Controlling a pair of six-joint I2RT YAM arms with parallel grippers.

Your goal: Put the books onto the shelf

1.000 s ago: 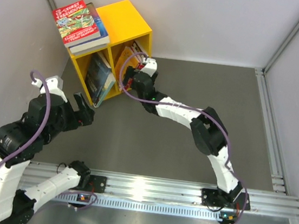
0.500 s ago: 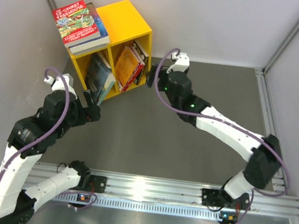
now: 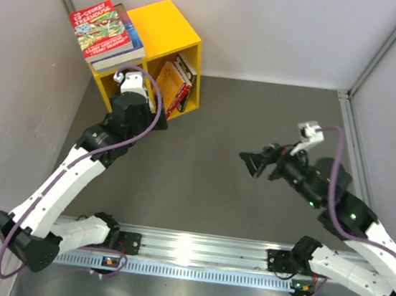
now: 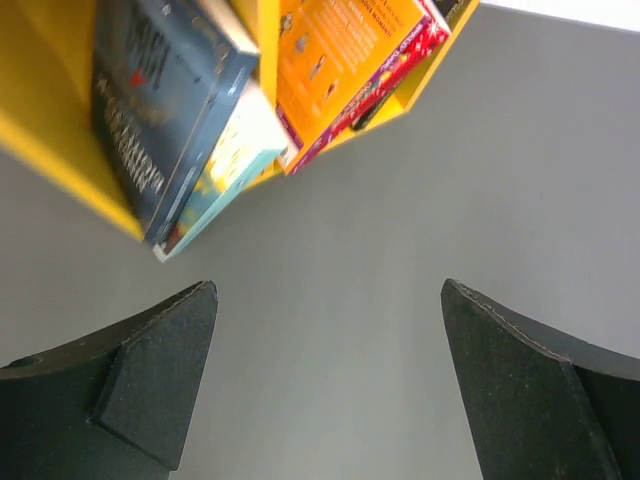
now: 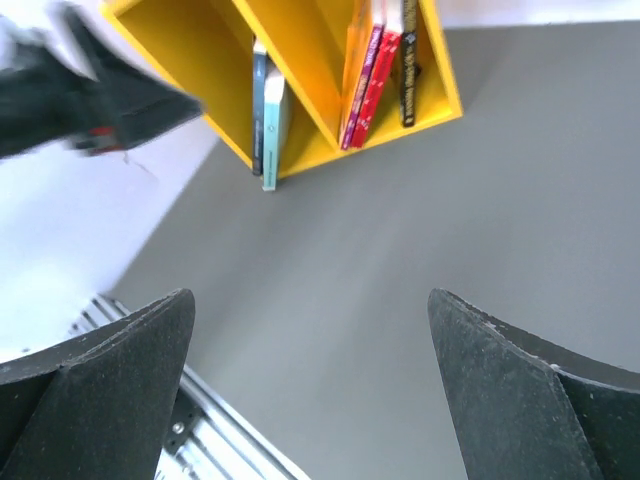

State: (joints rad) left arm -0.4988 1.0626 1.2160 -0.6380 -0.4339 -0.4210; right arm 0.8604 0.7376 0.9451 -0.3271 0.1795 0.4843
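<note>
The yellow shelf stands at the back left with its openings facing the table. A stack of books, the red Treehouse one uppermost, lies on its roof. An orange book and red ones lean in the right compartment. A dark blue book and a light blue one lean in the left compartment. My left gripper hovers open and empty just in front of the left compartment. My right gripper is open and empty over mid-table, well away from the shelf.
Grey walls enclose the table on the left, back and right. An aluminium rail carrying both arm bases runs along the near edge. The left arm stretches diagonally from its base up to the shelf front.
The right arm drew back from the shelf's right compartment to the middle right. The left arm swung up from the left side to the shelf front.
</note>
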